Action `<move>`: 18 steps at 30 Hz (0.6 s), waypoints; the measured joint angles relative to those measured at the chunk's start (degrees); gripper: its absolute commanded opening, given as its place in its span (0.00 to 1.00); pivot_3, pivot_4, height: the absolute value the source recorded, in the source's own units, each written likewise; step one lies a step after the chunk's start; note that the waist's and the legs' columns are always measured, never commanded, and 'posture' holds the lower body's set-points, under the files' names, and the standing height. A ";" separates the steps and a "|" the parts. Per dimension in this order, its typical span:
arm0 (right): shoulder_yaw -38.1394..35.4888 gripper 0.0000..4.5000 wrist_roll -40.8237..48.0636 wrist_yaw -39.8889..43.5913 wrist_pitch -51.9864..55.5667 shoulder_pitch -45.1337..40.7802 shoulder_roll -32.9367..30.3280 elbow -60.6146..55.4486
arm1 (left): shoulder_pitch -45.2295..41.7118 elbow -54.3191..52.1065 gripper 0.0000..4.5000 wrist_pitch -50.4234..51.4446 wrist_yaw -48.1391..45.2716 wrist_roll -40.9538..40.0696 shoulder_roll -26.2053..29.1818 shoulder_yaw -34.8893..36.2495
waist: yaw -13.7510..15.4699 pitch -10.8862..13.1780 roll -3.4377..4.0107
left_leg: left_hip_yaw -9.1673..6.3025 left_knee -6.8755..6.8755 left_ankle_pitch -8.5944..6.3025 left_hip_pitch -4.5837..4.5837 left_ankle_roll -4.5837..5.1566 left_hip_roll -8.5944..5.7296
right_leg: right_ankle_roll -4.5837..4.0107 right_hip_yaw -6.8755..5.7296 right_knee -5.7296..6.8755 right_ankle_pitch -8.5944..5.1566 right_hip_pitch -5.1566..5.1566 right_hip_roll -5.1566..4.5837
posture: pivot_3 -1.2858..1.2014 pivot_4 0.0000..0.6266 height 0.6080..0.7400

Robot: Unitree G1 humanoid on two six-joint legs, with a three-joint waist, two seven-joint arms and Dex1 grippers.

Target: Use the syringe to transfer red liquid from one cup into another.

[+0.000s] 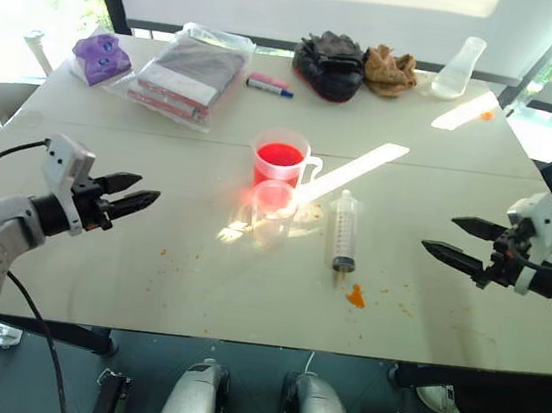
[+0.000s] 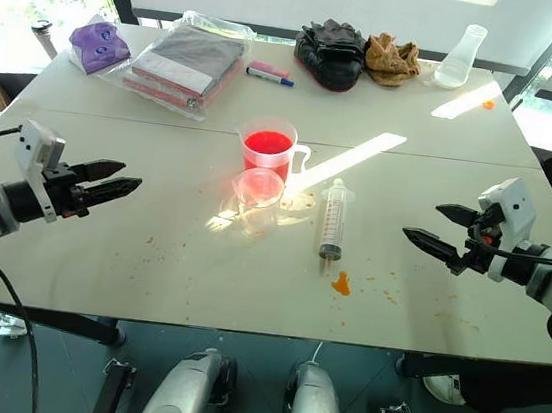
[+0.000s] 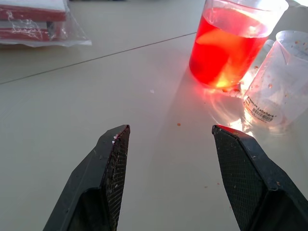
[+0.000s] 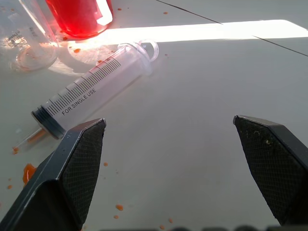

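A clear syringe [image 1: 342, 233] lies flat on the white table [image 1: 96, 275], its nozzle toward the near edge beside an orange-red spill [image 1: 355, 296]. The handled measuring cup [image 1: 282, 159] stands mid-table holding red liquid [image 1: 280, 155]. Just in front of it stands the smaller plain clear cup [image 1: 271, 212], apparently with no liquid in it. My left gripper [image 1: 134, 196] hovers open at the left, apart from both cups. My right gripper [image 1: 455, 239] hovers open at the right, a short way from the syringe [image 4: 94, 89]. Neither holds anything.
Along the far edge lie a purple packet [image 1: 100, 56], a bagged stack of books [image 1: 187, 73], a blue-capped marker [image 1: 268, 87], black gloves [image 1: 330, 64] and brown gloves [image 1: 390, 69], and a clear conical flask [image 1: 458, 70]. Small orange droplets dot the table near the front.
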 measured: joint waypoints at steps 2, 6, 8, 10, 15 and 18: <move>0.10 0.99 -0.05 -0.34 0.01 -0.10 0.13 0.01 | -0.49 0.10 0.64 -0.60 0.01 0.39 -0.08 -0.20 | -0.02 0.00 0.00 | 0.01 0.00 0.00 0.00 0.01 0.00 | -0.06 0.00 0.01 0.04 0.00 0.00 | 0.52 0.24 1.00; 0.66 0.99 -1.15 -2.12 0.35 -1.23 0.50 0.14 | -2.01 1.74 0.64 -1.20 0.22 1.13 -0.51 -0.28 | -0.06 0.00 0.00 | 0.02 0.01 0.01 0.00 0.02 0.00 | -0.05 0.00 0.04 0.03 0.00 0.05 | 0.52 0.24 1.00; 1.08 0.99 -1.50 -2.66 0.87 -1.83 0.51 0.30 | -2.11 1.95 0.64 -1.20 0.13 1.15 -0.50 -0.28 | -0.08 0.00 0.00 | 0.02 0.01 0.01 0.00 0.02 0.00 | -0.06 0.00 0.04 0.04 0.00 0.08 | 0.52 0.24 1.00; 1.63 0.99 -1.63 -3.14 1.46 -2.41 0.50 0.36 | -2.16 2.18 0.64 -1.19 0.04 1.17 -0.50 -0.28 | -0.06 0.00 0.00 | 0.02 0.01 0.01 0.00 0.02 0.01 | -0.06 -0.01 0.04 0.04 -0.01 0.08 | 0.52 0.24 1.00; 2.68 0.99 -1.44 -2.83 4.70 -5.16 0.48 0.95 | -2.18 2.27 0.64 -1.02 -1.20 1.14 -0.08 -0.29 | -0.05 0.00 0.00 | 0.02 0.02 0.01 0.00 0.02 0.00 | -0.06 -0.01 0.04 0.04 0.00 0.07 | 0.52 0.24 1.00; 3.23 0.99 -1.50 -2.27 5.20 -5.88 0.48 1.13 | -2.18 2.27 0.64 -0.84 -1.51 1.13 -0.02 -0.28 | 0.01 0.00 0.00 | 0.02 0.03 0.01 0.00 0.02 0.00 | -0.06 -0.01 0.04 0.04 0.00 0.06 | 0.52 0.24 1.00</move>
